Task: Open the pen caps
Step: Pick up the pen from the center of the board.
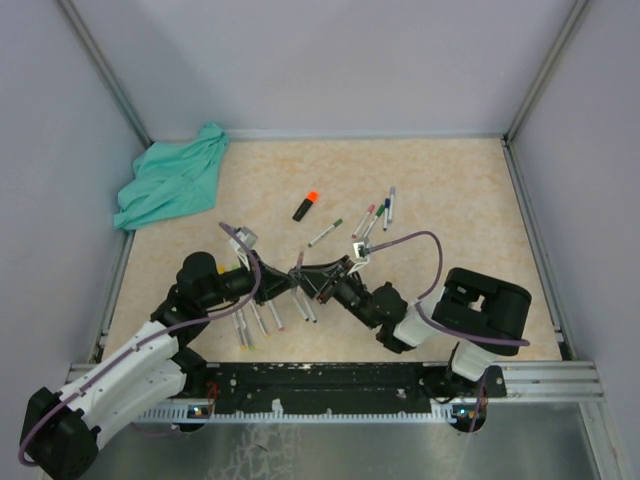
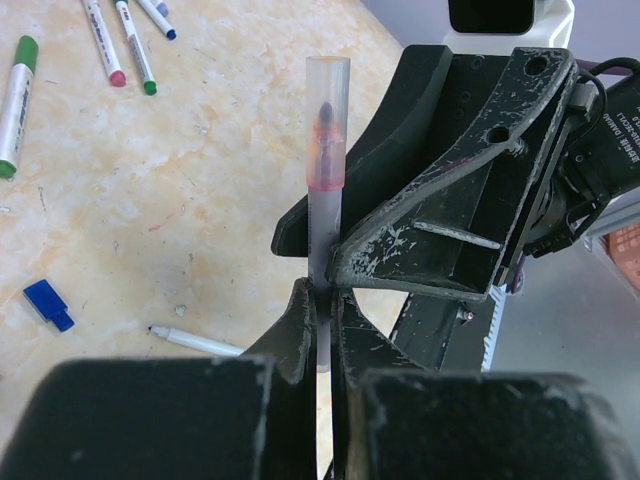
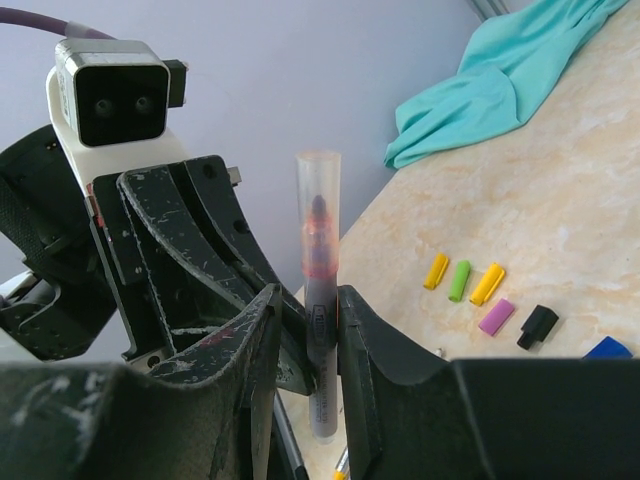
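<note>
Both grippers meet over the middle of the table on one grey pen (image 1: 299, 265). My left gripper (image 2: 320, 296) is shut on its barrel (image 2: 323, 240). My right gripper (image 3: 310, 300) is part open around the same barrel (image 3: 321, 330), just below the clear cap (image 3: 317, 205) with a pink band, which sits on the pen's end. The cap also shows in the left wrist view (image 2: 327, 110). Loose pen caps lie on the table: yellow (image 3: 436, 271), green (image 3: 459, 281), yellow (image 3: 487, 284), purple (image 3: 495, 316), black (image 3: 537, 326) and blue (image 2: 48, 304).
Capped pens (image 1: 375, 215), a green-capped pen (image 1: 325, 232) and an orange-capped highlighter (image 1: 306, 205) lie beyond the grippers. Several uncapped barrels (image 1: 262, 318) lie near the front. A teal cloth (image 1: 170, 180) is bunched at the back left corner. Walls enclose the table.
</note>
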You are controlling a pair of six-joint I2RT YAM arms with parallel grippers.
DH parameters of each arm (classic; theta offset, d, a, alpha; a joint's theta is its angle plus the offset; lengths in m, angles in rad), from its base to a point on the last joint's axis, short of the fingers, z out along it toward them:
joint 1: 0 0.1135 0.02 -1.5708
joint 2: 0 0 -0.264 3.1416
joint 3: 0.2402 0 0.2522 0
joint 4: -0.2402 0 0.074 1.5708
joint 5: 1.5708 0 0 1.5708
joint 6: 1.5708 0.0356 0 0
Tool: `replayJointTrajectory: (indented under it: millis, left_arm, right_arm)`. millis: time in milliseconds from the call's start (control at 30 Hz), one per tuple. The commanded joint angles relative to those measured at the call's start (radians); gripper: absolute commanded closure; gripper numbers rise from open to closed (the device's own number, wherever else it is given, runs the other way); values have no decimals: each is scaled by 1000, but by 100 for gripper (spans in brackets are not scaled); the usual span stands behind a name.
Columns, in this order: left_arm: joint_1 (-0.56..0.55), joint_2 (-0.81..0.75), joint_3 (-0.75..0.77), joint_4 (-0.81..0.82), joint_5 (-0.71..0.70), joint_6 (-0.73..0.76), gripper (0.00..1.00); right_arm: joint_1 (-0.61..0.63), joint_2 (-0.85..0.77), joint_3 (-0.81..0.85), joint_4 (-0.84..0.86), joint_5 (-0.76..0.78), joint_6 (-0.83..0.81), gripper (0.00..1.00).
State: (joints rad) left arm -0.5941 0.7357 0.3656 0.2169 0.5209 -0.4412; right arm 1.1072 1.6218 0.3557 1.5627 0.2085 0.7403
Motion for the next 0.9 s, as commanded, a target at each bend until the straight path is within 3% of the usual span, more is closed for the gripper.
replayJointTrajectory:
  millis: [0,300,433,467,533,867]
  left_arm:
    - [-7,-17,6,41,28,-1,100]
    - [-7,-22,7,41,22,1,100]
    - [-7,-20,9,40,25,-1,97]
    - [-7,-19,11,39,27,-1,95]
    - [-7,-23,12,34,30,-3,89]
    - [-7,-101,102,-93,77,-5,49]
  right_arm:
    - [-6,10,44,63,-15,12,71]
    - [-5,8,46,48,-11,16,71]
    - [-6,2,34,63,1,14,86]
    - [-6,-1,28,70,8,13,94]
    - [-7,-6,11,89,24,13,100]
    - [-7,-39,-54,163,26,-23,100]
